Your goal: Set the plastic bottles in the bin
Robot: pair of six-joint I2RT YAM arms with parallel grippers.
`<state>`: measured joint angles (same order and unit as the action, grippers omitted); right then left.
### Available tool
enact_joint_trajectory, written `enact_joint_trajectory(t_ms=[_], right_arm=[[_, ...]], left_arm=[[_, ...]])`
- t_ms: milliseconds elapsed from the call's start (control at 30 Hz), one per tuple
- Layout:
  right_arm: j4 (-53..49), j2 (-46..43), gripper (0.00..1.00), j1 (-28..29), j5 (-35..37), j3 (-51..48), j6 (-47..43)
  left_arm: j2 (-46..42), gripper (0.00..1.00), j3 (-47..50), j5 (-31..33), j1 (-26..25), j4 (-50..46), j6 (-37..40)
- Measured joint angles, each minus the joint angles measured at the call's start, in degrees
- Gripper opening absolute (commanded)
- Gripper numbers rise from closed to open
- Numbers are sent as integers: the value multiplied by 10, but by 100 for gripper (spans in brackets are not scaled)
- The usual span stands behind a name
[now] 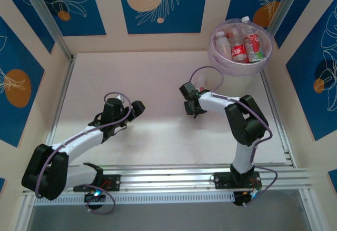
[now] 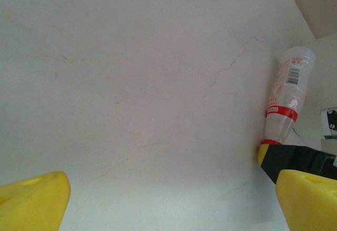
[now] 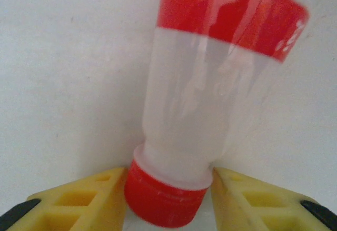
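Pinching 1 bottle (image 3: 210, 99) by cap (image 3: 163, 204): right claw (image 3: 168, 189) | long axis seemingly outward | left claw (image 2: 168, 183) spread

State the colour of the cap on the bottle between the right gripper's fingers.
Red. The cap of the bottle shows best in the right wrist view.

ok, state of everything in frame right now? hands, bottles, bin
left hand: open, holding nothing.
right hand: shut on the held bottle's red cap.
held bottle: capped, gripped at the cap end, body sticking out ahead of the hand.
bin: upright at the far right corner, partly filled.
bottles in the bin: several, piled loosely, caps on where they can be seen.
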<state>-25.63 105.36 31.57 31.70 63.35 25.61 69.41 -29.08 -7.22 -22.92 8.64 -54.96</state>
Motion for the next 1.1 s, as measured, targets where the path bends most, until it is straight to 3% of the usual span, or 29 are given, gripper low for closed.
enact_joint_trajectory(t_ms=[167, 300, 533, 733, 967, 1100], right_arm=[[6, -13, 42, 5, -2, -17, 6], [1, -22, 60, 7, -3, -23, 20], [4, -26, 65, -8, -7, -19, 33], [30, 15, 53, -38, -16, 10, 52], [44, 15, 33, -16, -11, 9, 52], [50, -8, 32, 9, -9, -19, 50]], left_arm=[[-2, 100, 0, 0, 0, 0, 0], [-5, 100, 0, 0, 0, -1, 0], [-6, 100, 0, 0, 0, -1, 0], [-16, 100, 8, 0, 0, -2, 0], [-16, 100, 8, 0, 1, -2, 0], [-16, 100, 8, 0, 1, -2, 0]])
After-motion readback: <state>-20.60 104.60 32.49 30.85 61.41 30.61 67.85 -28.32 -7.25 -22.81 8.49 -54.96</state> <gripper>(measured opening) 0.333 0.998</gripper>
